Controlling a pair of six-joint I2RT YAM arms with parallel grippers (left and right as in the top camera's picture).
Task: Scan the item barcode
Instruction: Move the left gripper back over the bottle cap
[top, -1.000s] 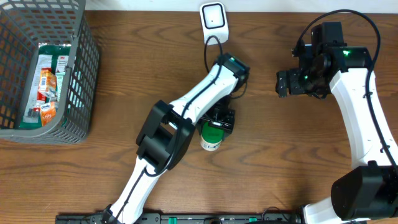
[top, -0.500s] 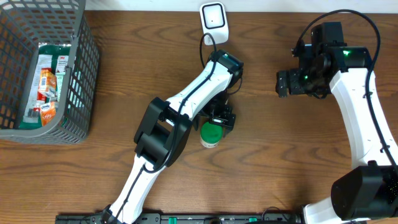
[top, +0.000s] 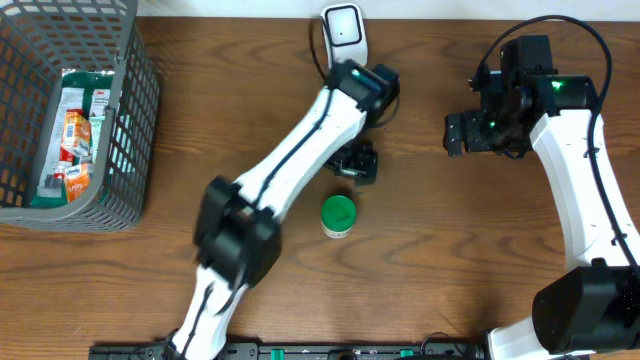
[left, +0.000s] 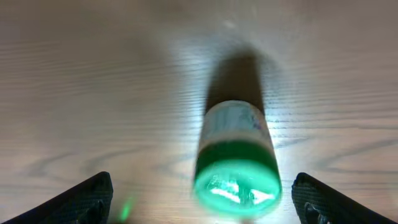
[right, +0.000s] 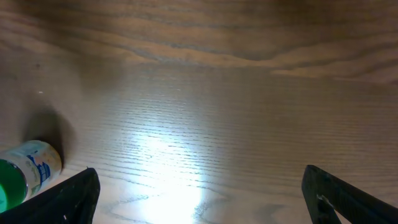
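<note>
1 grey basket (top: 128, 130) far left, packets inside, can't count them. 1 green-capped bottle (top: 338, 216) mid-table, standing cap up, touching nothing. 1 white scanner (top: 343, 27) at the far edge, well apart from the bottle. 2 arms: left gripper (top: 356, 165) just beyond the bottle, jaws spread wide, gripping nothing. Right gripper (top: 455, 134) off to the right, also wide, empty.
</note>
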